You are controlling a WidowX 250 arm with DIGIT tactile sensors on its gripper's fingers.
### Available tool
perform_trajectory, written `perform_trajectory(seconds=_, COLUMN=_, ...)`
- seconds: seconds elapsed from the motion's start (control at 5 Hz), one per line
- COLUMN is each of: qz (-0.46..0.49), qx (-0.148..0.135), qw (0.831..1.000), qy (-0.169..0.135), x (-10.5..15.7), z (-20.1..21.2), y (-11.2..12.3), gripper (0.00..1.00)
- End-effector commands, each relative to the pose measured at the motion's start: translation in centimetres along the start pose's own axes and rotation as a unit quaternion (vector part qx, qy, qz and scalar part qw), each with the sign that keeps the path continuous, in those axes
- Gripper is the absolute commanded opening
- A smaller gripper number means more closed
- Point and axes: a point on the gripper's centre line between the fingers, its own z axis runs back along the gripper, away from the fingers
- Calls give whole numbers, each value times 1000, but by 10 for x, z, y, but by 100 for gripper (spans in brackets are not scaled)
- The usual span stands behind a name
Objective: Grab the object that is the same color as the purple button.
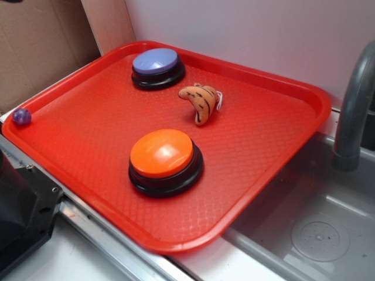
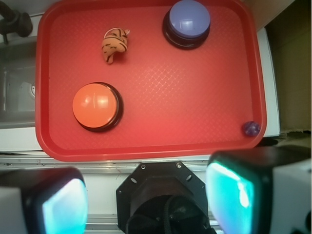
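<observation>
A tiny shiny purple ball (image 1: 21,116) (image 2: 251,128) rests in a corner of the red tray (image 1: 263,152) (image 2: 146,97), against its rim. The purple button (image 1: 157,67) (image 2: 188,22), lavender dome on a black base, stands at the tray's far side. My gripper (image 2: 151,200) hangs high above the robot base, outside the tray's near edge, open with nothing between its teal pads (image 2: 234,195). The ball lies ahead and to the right of the gripper in the wrist view. The exterior view does not show the gripper.
An orange-topped button (image 1: 165,161) (image 2: 97,106) stands on the tray. An orange striped plush toy (image 1: 201,100) (image 2: 114,44) lies near the purple button. A grey sink (image 1: 310,228) with a faucet (image 1: 354,105) adjoins the tray. Cardboard (image 1: 41,41) stands behind it. The black robot base (image 2: 163,195) is below the gripper.
</observation>
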Motion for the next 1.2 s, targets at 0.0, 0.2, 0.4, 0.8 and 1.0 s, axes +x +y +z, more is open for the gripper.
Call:
perform_trajectory(seconds=0.0, qz=0, qx=0, qw=1000, qy=0, x=0, z=0, y=0, gripper=100)
perform_trajectory(seconds=0.2, qz=112, qx=29, qw=993, qy=24, x=10, z=-37, y=51, gripper=100)
perform_trajectory(seconds=0.4, qz=227, qx=34, qw=973, qy=38, x=9, z=-70, y=103, gripper=100)
perform_trajectory(seconds=0.8, qz=120, qx=22, qw=992, qy=38, x=-12, z=-128, y=169, gripper=100)
perform_trajectory(seconds=1.0, qz=-5, qx=28, qw=999, qy=45, x=-17, z=-146, y=183, gripper=100)
